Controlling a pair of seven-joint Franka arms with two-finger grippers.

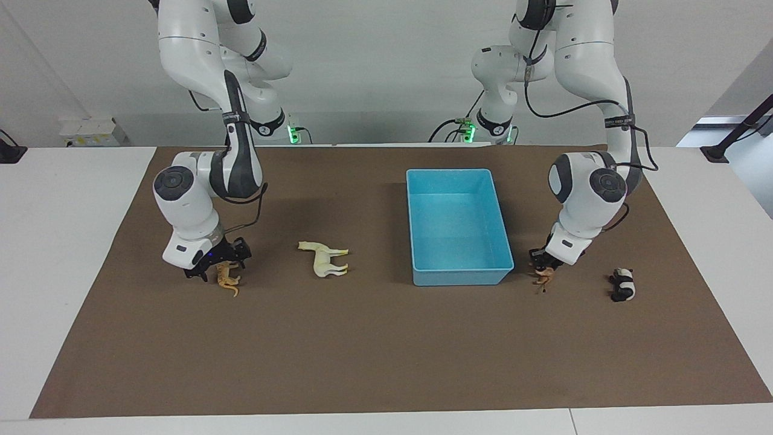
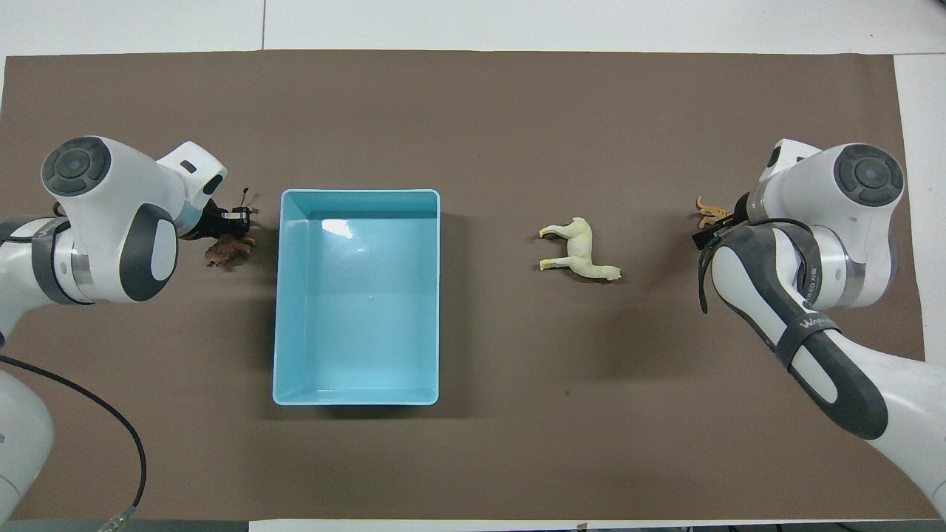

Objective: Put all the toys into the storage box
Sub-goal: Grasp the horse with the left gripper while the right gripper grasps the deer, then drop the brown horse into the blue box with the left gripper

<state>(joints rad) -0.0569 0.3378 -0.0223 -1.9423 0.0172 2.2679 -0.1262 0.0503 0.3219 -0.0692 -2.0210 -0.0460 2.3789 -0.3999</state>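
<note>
The light-blue storage box stands on the brown mat with nothing in it. Beside it, toward the left arm's end, the brown animal lies on the mat, and my left gripper is down on it, shut on its upper part. The black-and-white panda lies further toward that end; the left arm hides it from overhead. My right gripper is low and open, fingers astride the orange tiger. The cream horse lies between tiger and box.
The brown mat covers most of the white table. A white block sits at the table's edge near the right arm's base, and a black clamp arm stands off the left arm's end.
</note>
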